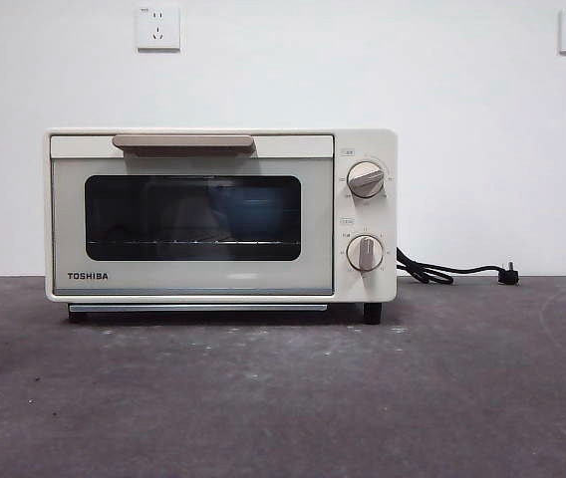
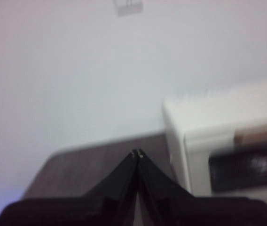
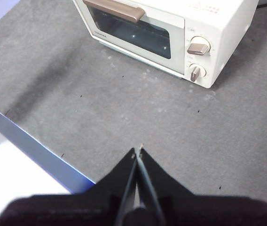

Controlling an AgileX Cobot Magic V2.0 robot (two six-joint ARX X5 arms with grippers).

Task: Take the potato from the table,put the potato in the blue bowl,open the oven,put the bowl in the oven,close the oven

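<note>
A cream-white toaster oven point(image 1: 220, 216) stands on a dark grey table point(image 1: 283, 398), pushed back near a white wall, with its door shut flush. Through the dark glass window point(image 1: 192, 217) a faint blue shape shows on the wire rack; it may be the blue bowl, but it is too dim to be certain, and the potato is not visible in any view. The beige bar handle point(image 1: 183, 143) runs along the top edge of the door and is the natural place to take hold. It looks rigid and smooth, so it would likely need a firm pinch from above or a hooked pull outward and down. The glass door is probably the fragile part, and the oven looks light enough to slide if tugged hard. A black cord point(image 1: 449, 270) trails from its right side. The left gripper point(image 2: 137, 154) hangs in the air beside one end of the oven, its two black jaws pressed together at the tips, holding nothing. The right gripper point(image 3: 137, 150) hovers high above the table in front of the oven, jaws likewise pressed together and empty.
</note>
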